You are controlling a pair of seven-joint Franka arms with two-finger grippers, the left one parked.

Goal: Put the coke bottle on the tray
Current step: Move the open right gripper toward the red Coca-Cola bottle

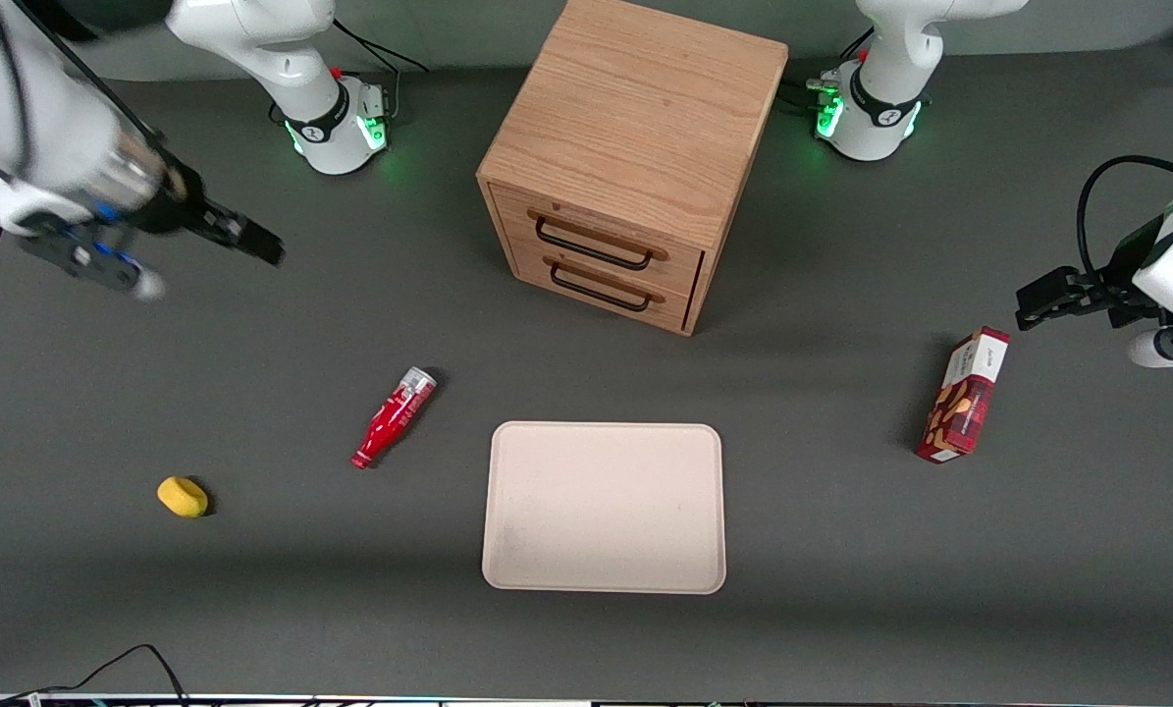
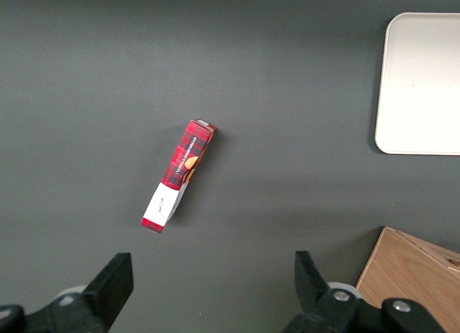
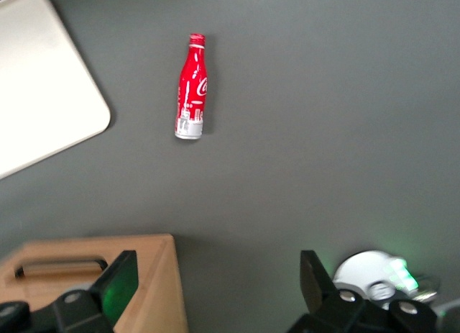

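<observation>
The coke bottle (image 1: 395, 416) lies on its side on the grey table, red cap end nearer the front camera, beside the beige tray (image 1: 604, 507) toward the working arm's end. It also shows in the right wrist view (image 3: 192, 86), with a tray corner (image 3: 43, 88) beside it. My gripper (image 1: 242, 236) hangs high above the table toward the working arm's end, farther from the front camera than the bottle and well apart from it. Its fingers (image 3: 121, 283) are spread wide with nothing between them.
A wooden two-drawer cabinet (image 1: 625, 167) stands farther from the camera than the tray. A yellow sponge-like object (image 1: 183, 496) lies toward the working arm's end. A red snack box (image 1: 964, 396) lies toward the parked arm's end, also in the left wrist view (image 2: 178, 175).
</observation>
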